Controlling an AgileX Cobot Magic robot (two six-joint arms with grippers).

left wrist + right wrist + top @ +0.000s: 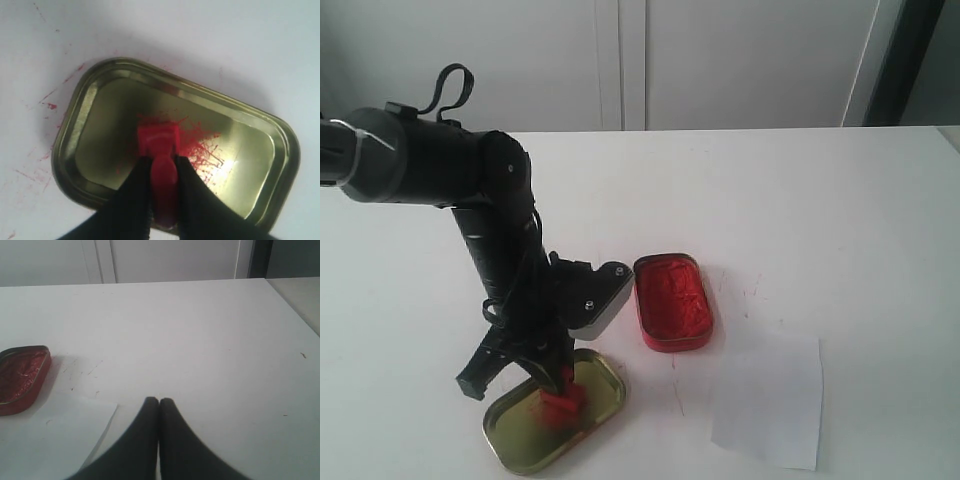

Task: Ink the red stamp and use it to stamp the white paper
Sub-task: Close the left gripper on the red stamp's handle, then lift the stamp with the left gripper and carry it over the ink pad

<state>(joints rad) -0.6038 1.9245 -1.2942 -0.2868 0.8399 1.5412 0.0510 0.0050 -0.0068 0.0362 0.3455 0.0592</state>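
The red stamp (560, 400) (159, 140) is held low over the gold tin lid (600, 395) (240, 145), its block base just above the lid's red-smudged floor. My left gripper (563, 378) (163, 166) is shut on the stamp's round knob handle, one black finger on each side. The red ink tin (672, 302) (20, 377) lies open just beyond the lid. The white paper (770, 398) (50, 435) lies flat to the right of the lid. My right gripper (159, 401) is shut and empty, above the table beside the paper's corner; the exterior view does not show it.
The left arm (490, 220) reaches down from the upper left over the lid. Faint red marks dot the white tabletop (750, 295) between the ink tin and the paper. A wall with cabinet panels (720, 60) stands behind the table's far edge.
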